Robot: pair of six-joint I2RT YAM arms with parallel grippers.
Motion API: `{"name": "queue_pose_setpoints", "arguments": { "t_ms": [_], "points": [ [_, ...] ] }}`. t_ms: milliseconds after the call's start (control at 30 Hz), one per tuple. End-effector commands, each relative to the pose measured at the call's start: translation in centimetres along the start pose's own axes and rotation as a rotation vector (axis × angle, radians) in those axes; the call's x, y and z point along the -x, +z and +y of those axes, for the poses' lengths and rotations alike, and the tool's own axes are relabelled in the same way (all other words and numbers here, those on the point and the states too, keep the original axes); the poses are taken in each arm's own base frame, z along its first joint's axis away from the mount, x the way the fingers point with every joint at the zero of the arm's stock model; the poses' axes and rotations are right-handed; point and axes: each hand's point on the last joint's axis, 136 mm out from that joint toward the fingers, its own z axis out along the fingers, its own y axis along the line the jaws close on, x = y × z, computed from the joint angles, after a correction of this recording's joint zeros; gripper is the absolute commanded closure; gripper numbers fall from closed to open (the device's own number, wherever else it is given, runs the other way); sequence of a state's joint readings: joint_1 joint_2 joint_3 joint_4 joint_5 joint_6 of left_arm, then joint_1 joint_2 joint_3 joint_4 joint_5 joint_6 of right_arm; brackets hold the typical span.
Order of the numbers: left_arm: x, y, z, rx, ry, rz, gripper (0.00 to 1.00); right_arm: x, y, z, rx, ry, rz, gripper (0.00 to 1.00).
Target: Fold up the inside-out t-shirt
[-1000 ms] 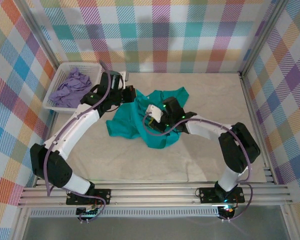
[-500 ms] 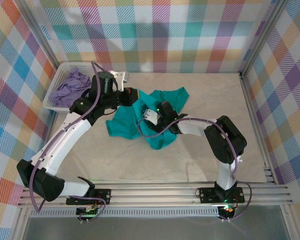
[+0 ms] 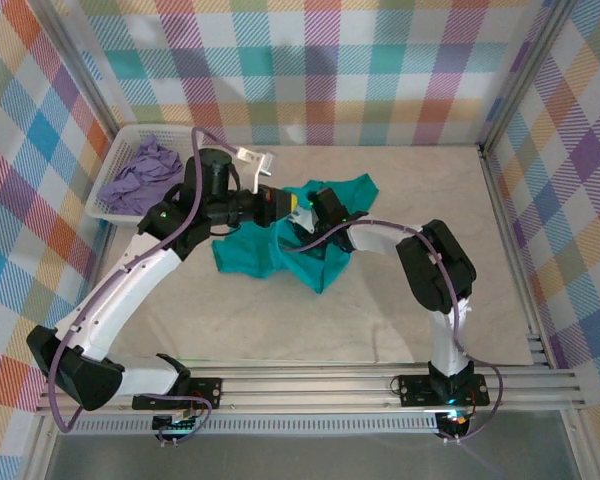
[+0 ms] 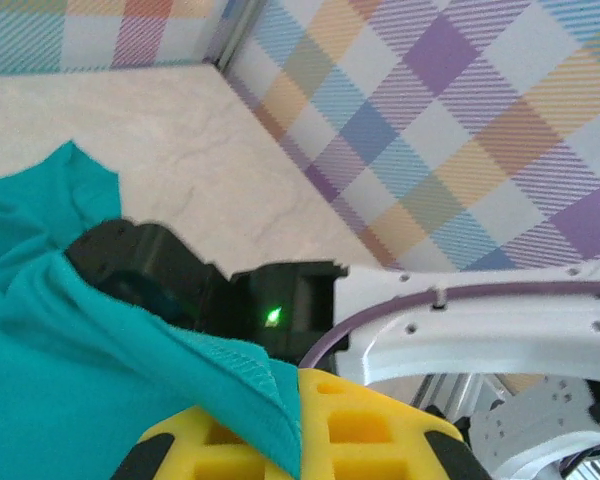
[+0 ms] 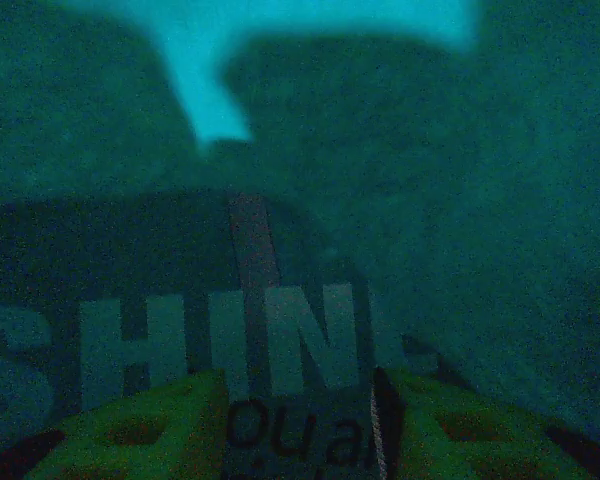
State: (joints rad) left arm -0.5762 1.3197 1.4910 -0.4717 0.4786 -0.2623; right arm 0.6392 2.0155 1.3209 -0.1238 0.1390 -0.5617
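T-shirt [image 3: 265,255] pinched in left gripper [image 4: 305,425]; right gripper [image 5: 300,430] under its fabric.

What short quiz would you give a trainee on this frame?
1. True or false: the left gripper is shut on the t-shirt.
2. Where does the lavender garment lie? A) in the basket B) in a gripper C) under the t-shirt.
3. Short answer: is the t-shirt folded flat yet?
Key: 1 true; 2 A; 3 no, it lies crumpled.
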Motion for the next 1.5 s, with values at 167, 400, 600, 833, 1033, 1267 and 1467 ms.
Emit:
{"name": "queue_pose_setpoints", "arguments": {
  "t_ms": [167,400,600,833,1033,1267,1467],
  "points": [
    [4.6,-2.0,-6.0,-0.140,0.153,-0.106,1.00,-0.4,1.0,-0.5,0.031,0.003,0.118,0.45],
    [5.4,-3.1,-5.3,-0.053,0.185,-0.160,1.00,-1.3,1.0,0.1,0.128,0.004,0.212,0.24],
    [5.6,-3.4,-4.7,-0.023,0.178,-0.196,1.00,-3.1,2.5,1.6,0.248,-0.019,0.324,0.22],
    [5.1,-3.6,-4.1,0.011,0.172,-0.207,1.00,-3.0,3.3,1.9,0.366,0.053,0.338,0.24],
    [4.9,-4.0,-3.5,0.048,0.165,-0.222,1.00,-2.8,3.5,1.8,0.436,0.069,0.368,0.30],
    [5.0,-4.6,-2.9,0.092,0.160,-0.233,1.00,-2.9,3.5,1.9,0.432,0.077,0.368,0.63],
    [4.2,-4.6,0.8,0.268,0.115,-0.232,1.00,-2.4,2.7,1.6,0.410,0.088,0.343,1.00]
  ]
}}
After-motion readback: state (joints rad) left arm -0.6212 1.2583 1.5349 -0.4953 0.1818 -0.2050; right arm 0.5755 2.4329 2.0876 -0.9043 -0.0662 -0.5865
